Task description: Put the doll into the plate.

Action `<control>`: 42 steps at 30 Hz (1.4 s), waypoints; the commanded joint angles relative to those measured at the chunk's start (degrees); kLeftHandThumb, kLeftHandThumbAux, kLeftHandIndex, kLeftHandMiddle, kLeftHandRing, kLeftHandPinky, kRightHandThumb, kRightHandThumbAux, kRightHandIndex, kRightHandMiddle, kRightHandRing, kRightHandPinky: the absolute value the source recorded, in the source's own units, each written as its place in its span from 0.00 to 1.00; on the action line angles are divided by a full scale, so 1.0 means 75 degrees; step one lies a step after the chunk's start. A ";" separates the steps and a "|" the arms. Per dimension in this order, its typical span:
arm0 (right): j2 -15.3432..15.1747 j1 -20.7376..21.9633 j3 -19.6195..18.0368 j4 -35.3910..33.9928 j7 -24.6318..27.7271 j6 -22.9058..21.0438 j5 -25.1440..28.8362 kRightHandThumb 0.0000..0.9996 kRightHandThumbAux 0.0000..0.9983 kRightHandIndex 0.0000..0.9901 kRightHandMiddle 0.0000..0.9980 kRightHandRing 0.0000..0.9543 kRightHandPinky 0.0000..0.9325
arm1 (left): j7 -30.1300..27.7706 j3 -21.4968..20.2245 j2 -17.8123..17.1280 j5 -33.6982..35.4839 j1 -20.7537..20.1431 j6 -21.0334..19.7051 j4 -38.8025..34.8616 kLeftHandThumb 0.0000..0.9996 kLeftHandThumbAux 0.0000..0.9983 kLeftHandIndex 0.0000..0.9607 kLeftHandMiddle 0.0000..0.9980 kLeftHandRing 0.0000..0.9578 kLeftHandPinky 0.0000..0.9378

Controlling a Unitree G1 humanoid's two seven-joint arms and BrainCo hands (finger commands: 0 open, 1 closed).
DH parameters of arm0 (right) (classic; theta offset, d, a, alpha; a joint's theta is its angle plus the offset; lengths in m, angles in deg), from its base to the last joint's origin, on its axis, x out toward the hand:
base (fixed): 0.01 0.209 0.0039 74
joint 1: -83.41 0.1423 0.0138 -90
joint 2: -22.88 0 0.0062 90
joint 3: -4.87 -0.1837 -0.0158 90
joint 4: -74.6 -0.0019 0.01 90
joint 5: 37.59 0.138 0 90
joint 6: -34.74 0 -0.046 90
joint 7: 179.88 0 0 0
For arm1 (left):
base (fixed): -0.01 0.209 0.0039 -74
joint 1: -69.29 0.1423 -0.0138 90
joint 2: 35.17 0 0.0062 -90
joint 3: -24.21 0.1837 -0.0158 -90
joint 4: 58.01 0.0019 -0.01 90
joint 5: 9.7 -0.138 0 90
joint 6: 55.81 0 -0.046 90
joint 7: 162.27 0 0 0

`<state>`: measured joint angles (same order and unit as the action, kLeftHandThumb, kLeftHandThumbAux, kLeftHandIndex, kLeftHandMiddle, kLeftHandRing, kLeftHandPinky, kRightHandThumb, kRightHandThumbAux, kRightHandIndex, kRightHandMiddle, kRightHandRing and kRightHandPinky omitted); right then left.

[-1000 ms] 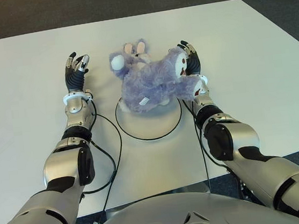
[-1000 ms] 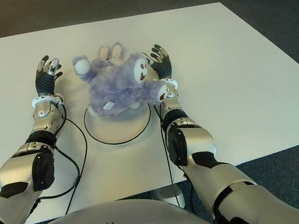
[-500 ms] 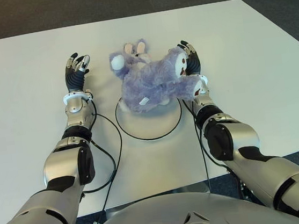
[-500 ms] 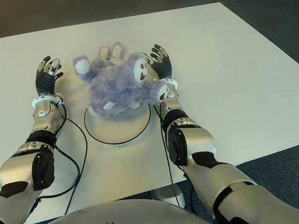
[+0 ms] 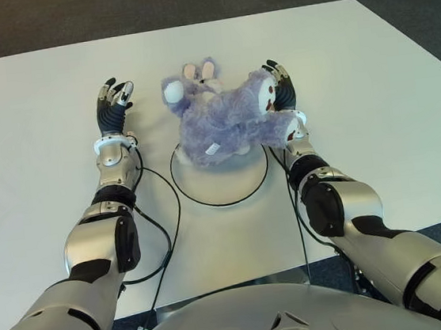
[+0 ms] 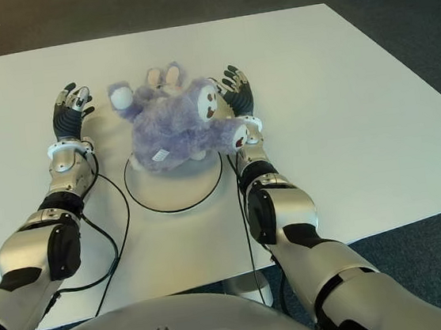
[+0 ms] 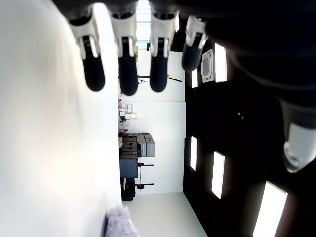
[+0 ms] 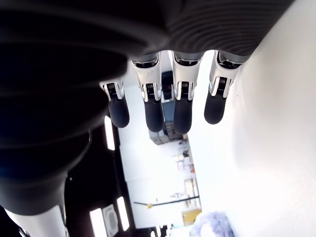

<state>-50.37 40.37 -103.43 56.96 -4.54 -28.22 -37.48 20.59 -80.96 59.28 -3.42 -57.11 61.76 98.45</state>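
On the worktop [image 5: 370, 76]: the doll [image 5: 227, 120] lies across the plate [image 5: 222, 189] rim at 12 o'clock, only partly inside.
Left hand [image 5: 112, 106]: fingers spread, empty, at the doll's 9 o'clock.
Right hand [image 5: 282, 92]: fingers straight, gripping nothing, against the doll's 3 o'clock.
Risk: the overhanging doll could flop outward if nudged.

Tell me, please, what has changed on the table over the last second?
Nothing visibly changed: the doll lies partly over the far rim of the plate, with the open left hand and right hand on either side of it, neither holding anything.
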 commanded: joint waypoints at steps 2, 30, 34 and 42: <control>0.0137 -0.1097 -0.0064 0.0607 -0.0010 -0.0477 0.0108 0.07 0.75 0.14 0.17 0.16 0.16 | 0.0043 0.0000 0.0351 0.0010 0.0723 -0.0460 0.0479 0.00 0.52 0.15 0.22 0.25 0.27; 0.0122 -0.1083 -0.0072 0.0601 -0.0033 -0.0485 0.0125 0.09 0.76 0.14 0.17 0.16 0.15 | 0.0354 -0.0008 0.0367 0.0002 0.0673 -0.0879 0.0544 0.00 0.53 0.15 0.22 0.21 0.20; 0.0124 -0.1075 -0.0077 0.0600 -0.0030 -0.0489 0.0130 0.09 0.76 0.14 0.17 0.16 0.16 | 0.0394 -0.0008 0.0359 -0.0002 0.0669 -0.0970 0.0562 0.00 0.53 0.15 0.22 0.21 0.19; 0.0124 -0.1074 -0.0076 0.0601 -0.0018 -0.0499 0.0129 0.10 0.77 0.15 0.18 0.17 0.16 | 0.0486 -0.0012 0.0368 0.0001 0.0653 -0.1110 0.0562 0.00 0.54 0.14 0.21 0.20 0.17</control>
<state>-50.44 40.29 -103.39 56.96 -4.53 -28.23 -37.47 23.33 -80.96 59.46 -3.44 -57.67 57.78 98.46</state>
